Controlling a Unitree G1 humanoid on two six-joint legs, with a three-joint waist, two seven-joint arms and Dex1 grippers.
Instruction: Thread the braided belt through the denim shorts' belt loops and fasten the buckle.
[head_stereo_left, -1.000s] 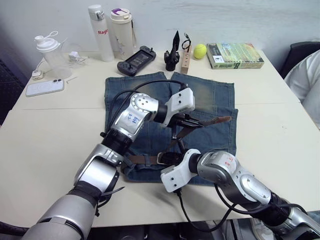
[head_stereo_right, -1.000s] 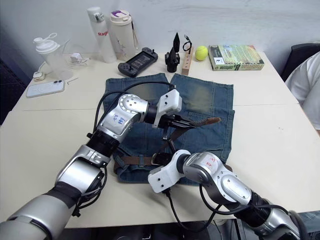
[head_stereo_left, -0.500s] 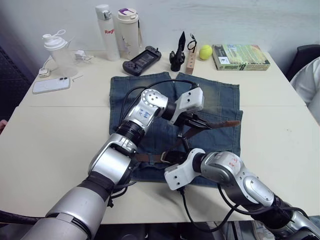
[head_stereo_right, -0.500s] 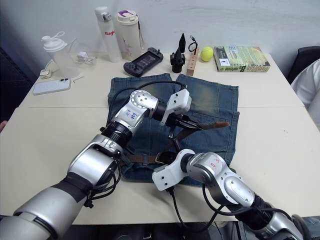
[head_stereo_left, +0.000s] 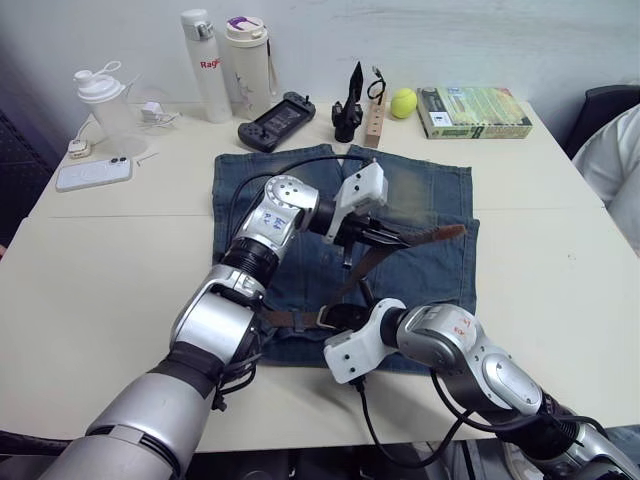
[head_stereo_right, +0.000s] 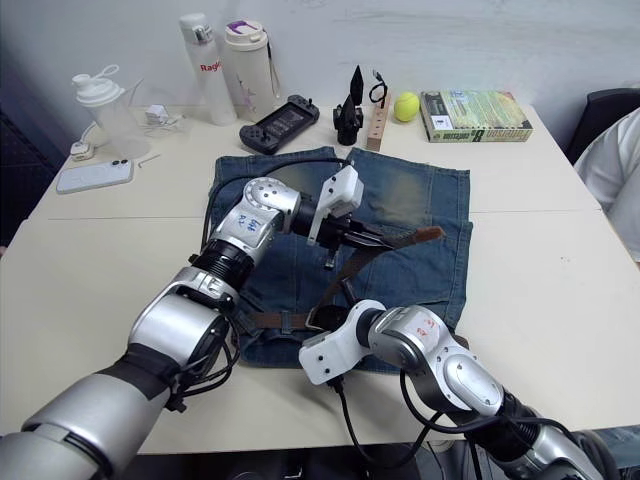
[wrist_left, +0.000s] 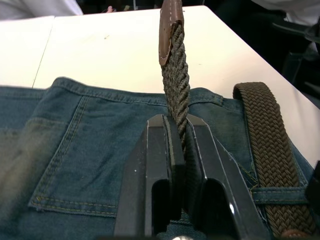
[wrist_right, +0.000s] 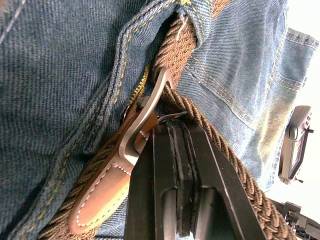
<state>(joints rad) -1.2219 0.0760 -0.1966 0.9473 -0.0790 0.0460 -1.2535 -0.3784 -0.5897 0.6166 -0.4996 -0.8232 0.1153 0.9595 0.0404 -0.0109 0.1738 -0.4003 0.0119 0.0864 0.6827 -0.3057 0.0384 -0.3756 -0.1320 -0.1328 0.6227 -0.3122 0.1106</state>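
The left claw (wrist_left: 174, 131) is closed on the braided belt (wrist_left: 176, 85) a little short of its leather-capped tip, and the free end is held raised above the denim shorts (head_stereo_left: 425, 195). From that grip the strap is seen to slope down to the waistband at the near edge of the shorts.

The right claw (wrist_right: 176, 137) is closed narrowly on the thin metal prong of the buckle (wrist_right: 145, 120), with the fingertips pressed against the silver frame. Beside the buckle the strap is seen to pass beneath one of the belt loops (wrist_right: 192, 20). A further length of belt is laid along the waistband to the robot's left of the buckle.

The shorts are spread flat at the middle of the counter (head_stereo_left: 120, 250), waistband nearest the robot. The left forearm crosses above the shorts and hides part of them.

Along the far edge of the counter are noted a shaker bottle (head_stereo_left: 100, 100), a phone (head_stereo_left: 92, 173), two tall bottles (head_stereo_left: 225, 60), a game controller (head_stereo_left: 272, 107), a black figure (head_stereo_left: 346, 105), a wooden block (head_stereo_left: 373, 120), a tennis ball (head_stereo_left: 401, 101) and a book (head_stereo_left: 470, 110), the controller and the figure close to the shorts.
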